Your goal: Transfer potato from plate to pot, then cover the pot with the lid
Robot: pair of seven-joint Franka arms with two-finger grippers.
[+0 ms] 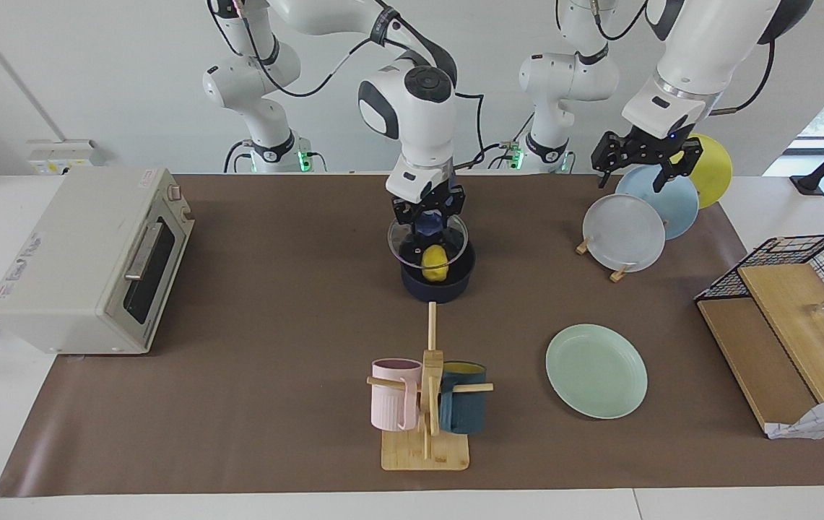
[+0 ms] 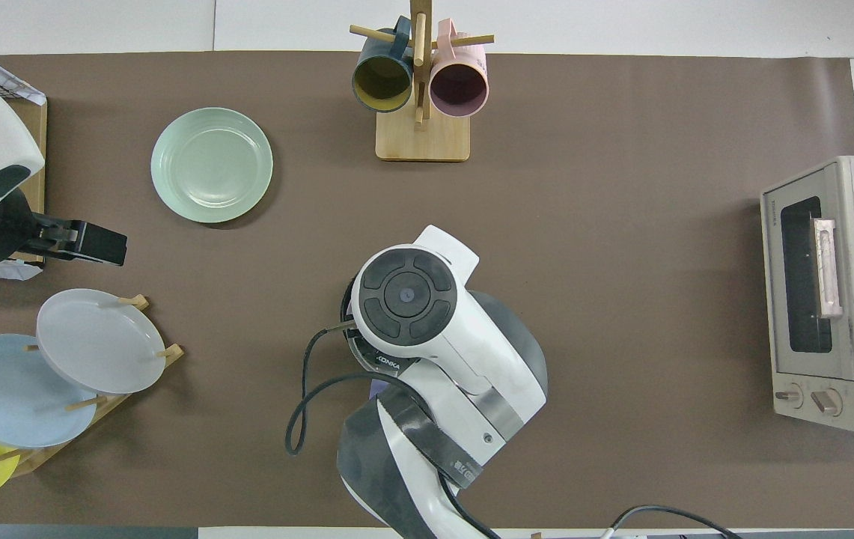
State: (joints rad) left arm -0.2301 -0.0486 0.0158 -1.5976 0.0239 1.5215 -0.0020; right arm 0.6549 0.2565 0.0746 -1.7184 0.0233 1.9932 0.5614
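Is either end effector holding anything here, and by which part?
The right end effector holds the lid by its blue knob, over the pot with the potato inside. The left end effector, open above the plate rack, holds nothing.
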